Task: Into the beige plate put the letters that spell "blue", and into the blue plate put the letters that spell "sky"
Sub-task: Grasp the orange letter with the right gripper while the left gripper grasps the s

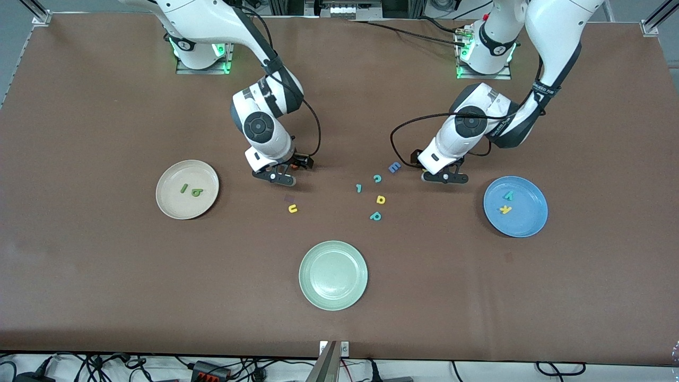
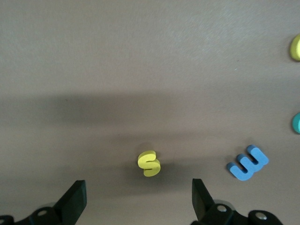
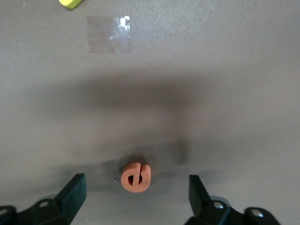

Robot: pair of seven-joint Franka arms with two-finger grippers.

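Note:
The beige plate (image 1: pixel 175 204) holds the green "l" (image 1: pixel 183 188) and green "b" (image 1: pixel 197 192). In the blue plate (image 1: pixel 526 223) lie the teal "y" (image 1: pixel 508 195) and yellow "k" (image 1: pixel 505 209). The yellow "u" (image 1: pixel 293 208) lies on the table. My right gripper (image 1: pixel 273 175) (image 3: pixel 136 183) hangs low and open, and the orange "e" (image 3: pixel 136 177) rests on the table between its fingers, untouched. My left gripper (image 1: pixel 444 176) (image 2: pixel 138 188) is also low and open, with the yellow "s" (image 2: pixel 149 163) lying just off its fingertips. Each gripper partly hides its letter in the front view.
A pale green plate (image 1: pixel 333 275) sits nearest the front camera. Between the grippers lie a blue "m" (image 1: pixel 394 167) (image 2: pixel 248 162), teal "c" (image 1: pixel 377 178), small teal hooked piece (image 1: pixel 359 188), yellow "a" (image 1: pixel 380 199) and teal "p" (image 1: pixel 375 216). A tape patch (image 3: pixel 108 35) is stuck near the "u".

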